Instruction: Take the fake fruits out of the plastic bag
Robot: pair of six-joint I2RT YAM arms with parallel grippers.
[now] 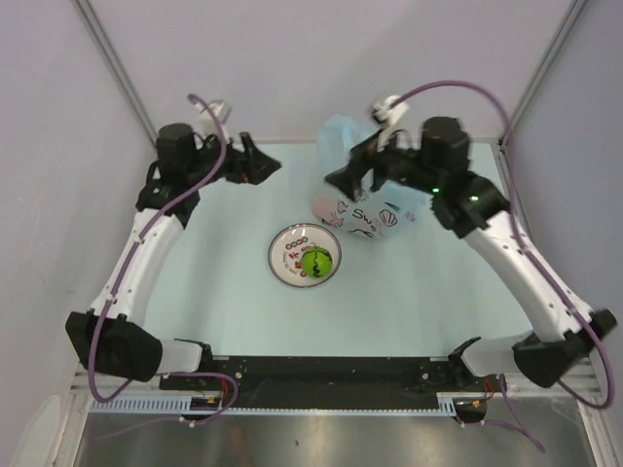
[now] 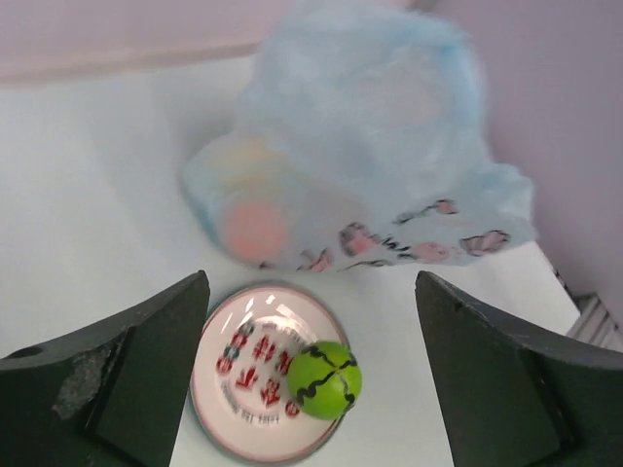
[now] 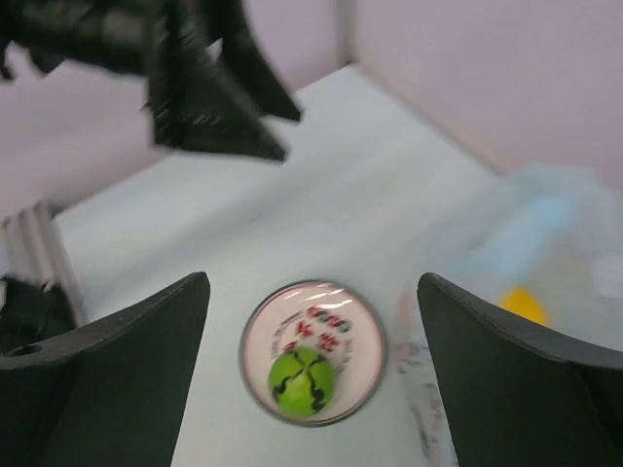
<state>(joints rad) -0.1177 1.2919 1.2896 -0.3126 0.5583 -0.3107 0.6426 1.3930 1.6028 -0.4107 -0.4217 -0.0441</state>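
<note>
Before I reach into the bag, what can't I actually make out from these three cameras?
- Fruit count inside the translucent light-blue plastic bag: left wrist view, the film blurs them; only an orange-pink blob and a pale yellow one show.
- Bag mouth and handles: top view, the right arm lies across the bag.
- Right wrist view: motion-blurred; a yellow patch inside the bag, shape unclear.

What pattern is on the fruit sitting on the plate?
The fruit is bright green with dark zigzag lines, clearest in the left wrist view.
</note>
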